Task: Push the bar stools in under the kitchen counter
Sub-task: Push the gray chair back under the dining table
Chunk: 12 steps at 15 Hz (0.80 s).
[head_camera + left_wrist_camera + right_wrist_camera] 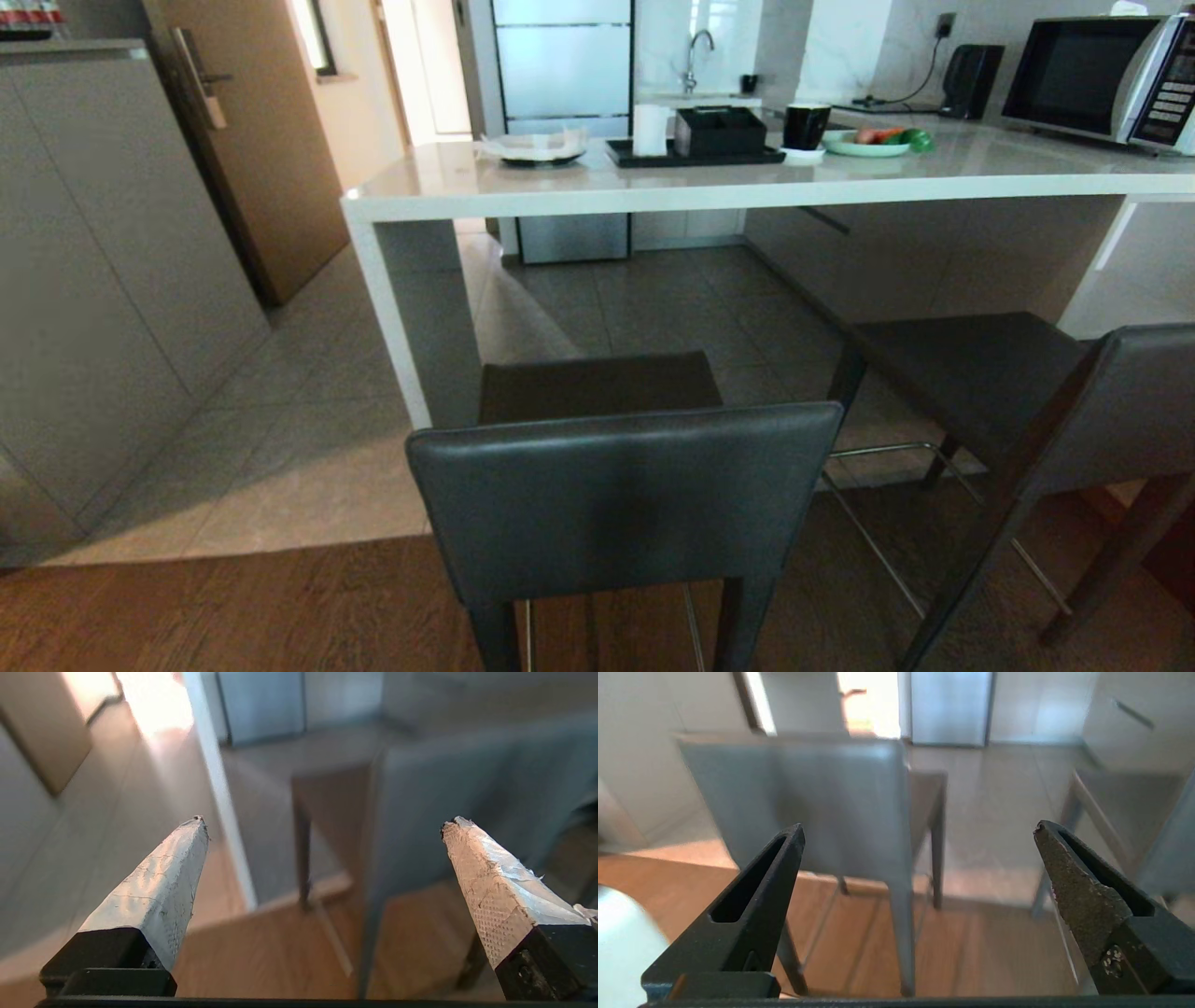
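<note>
Two bar stools stand in front of the kitchen counter point(653, 191). The nearer bar stool point(624, 495) is at centre, its dark grey backrest towards me and its seat beside the counter's white side panel point(387, 308). The second bar stool point(971, 369) stands to the right, turned at an angle. Neither arm shows in the head view. My left gripper point(324, 822) is open and empty, short of the stool's backrest point(467, 802). My right gripper point(920, 827) is also open and empty, facing the same stool's backrest point(808, 798), with the other stool point(1106, 812) off to one side.
On the counter are a black tray point(695, 154), a dark cup point(806, 126), a green plate of vegetables point(878, 142) and a microwave point(1102, 79). Grey cabinets point(93, 280) and a brown door point(252, 140) are at left. Wood floor point(233, 607) meets tiles.
</note>
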Motion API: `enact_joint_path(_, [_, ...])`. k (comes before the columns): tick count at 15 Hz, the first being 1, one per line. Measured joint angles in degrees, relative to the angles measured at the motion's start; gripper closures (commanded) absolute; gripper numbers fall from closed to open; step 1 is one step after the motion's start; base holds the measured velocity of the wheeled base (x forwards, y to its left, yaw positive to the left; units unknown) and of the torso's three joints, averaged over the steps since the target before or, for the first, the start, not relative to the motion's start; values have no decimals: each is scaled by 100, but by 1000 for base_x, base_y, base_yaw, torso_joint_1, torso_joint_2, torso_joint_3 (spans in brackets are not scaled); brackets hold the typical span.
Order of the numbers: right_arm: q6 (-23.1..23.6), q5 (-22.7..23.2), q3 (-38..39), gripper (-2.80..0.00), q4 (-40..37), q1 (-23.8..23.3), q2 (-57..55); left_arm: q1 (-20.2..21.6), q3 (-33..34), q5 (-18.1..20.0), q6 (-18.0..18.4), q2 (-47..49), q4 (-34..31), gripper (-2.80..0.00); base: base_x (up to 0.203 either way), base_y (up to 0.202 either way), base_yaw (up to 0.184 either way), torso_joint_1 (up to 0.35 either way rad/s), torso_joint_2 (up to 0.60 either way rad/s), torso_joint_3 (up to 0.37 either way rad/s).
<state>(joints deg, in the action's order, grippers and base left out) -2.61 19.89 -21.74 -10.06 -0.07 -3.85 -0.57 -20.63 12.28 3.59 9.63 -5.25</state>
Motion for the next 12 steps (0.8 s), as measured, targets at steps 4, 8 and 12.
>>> enact_joint_path(4, [643,-1232,937,-280,131,-2,329,9,1710,-413,310,-206,1405,-280,0,0,0,0,0,0])
enact_joint_path(8, [1083,-1658,1901,-280,993,-2,385,13,2032,-843,395,-359,856,-280,0,0,0,0,0,0])
enact_joint_path(12, [1034,-1696,2153,-280,929,0,394,11,2045,-1106,2,-450,441,-280,0,0,0,0,0,0])
